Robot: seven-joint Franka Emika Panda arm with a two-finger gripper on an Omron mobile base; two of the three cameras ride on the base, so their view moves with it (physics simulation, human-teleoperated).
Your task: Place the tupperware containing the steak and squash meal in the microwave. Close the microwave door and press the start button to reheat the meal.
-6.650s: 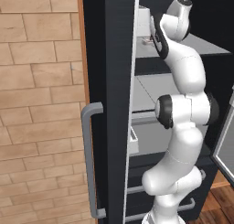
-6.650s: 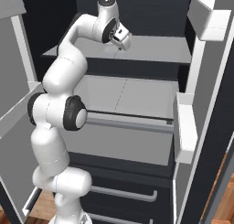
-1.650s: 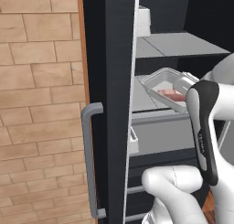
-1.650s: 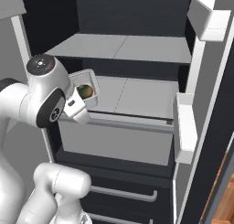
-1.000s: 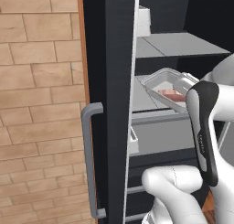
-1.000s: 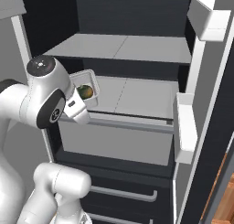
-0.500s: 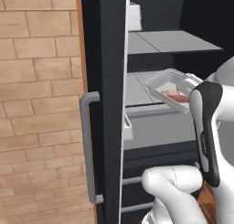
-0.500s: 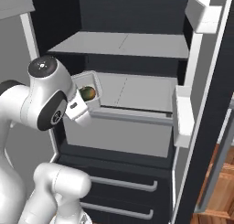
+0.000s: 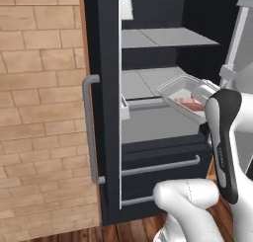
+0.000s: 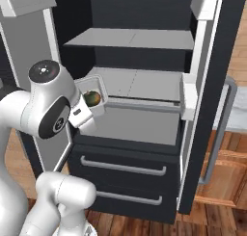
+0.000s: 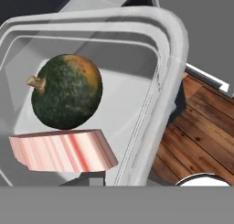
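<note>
Tupperware [image 11: 155,81] sits right up against the hand camera, clear of any shelf, with a pinkish steak slab [image 11: 61,150] nearest and a dark green squash [image 11: 64,93] just behind it, touching; the hand itself is clamped on the tub's rim. In the base views the tub [image 9: 183,95] [image 10: 94,98] hangs at the end of the arm, in front of the middle shelf [image 10: 140,83] of an open black fridge. Below: dark drawers [image 10: 120,170] and wood floor [image 11: 196,127]; brick wall [image 9: 39,112] at left beyond the fridge door [image 9: 101,107].
</note>
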